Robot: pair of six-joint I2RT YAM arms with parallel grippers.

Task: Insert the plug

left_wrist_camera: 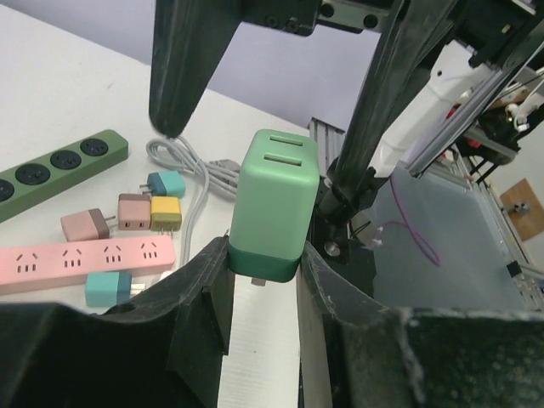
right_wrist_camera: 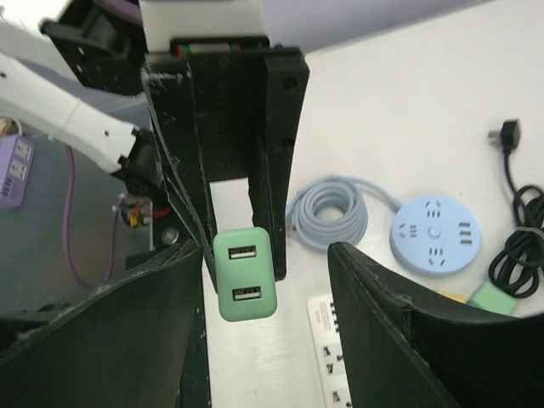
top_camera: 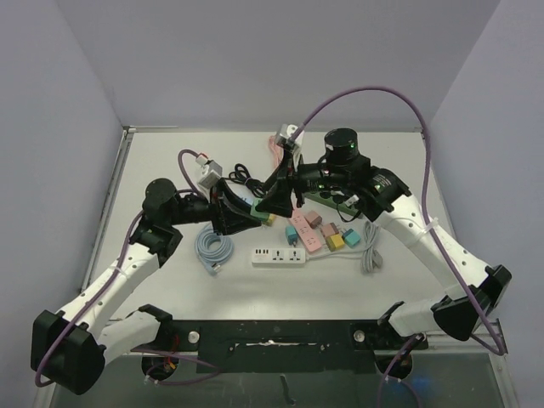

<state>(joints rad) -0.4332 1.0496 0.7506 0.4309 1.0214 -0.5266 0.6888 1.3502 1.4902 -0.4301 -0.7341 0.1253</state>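
Noting green charger clamped at its prong end in left gripper, long axis aimed between the spread, empty fingers of right gripper.

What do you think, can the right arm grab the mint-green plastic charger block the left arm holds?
Probably yes. The right gripper is open, and the mint-green charger block sits in line with its gap, nothing between. The left gripper clamps only its darker end.
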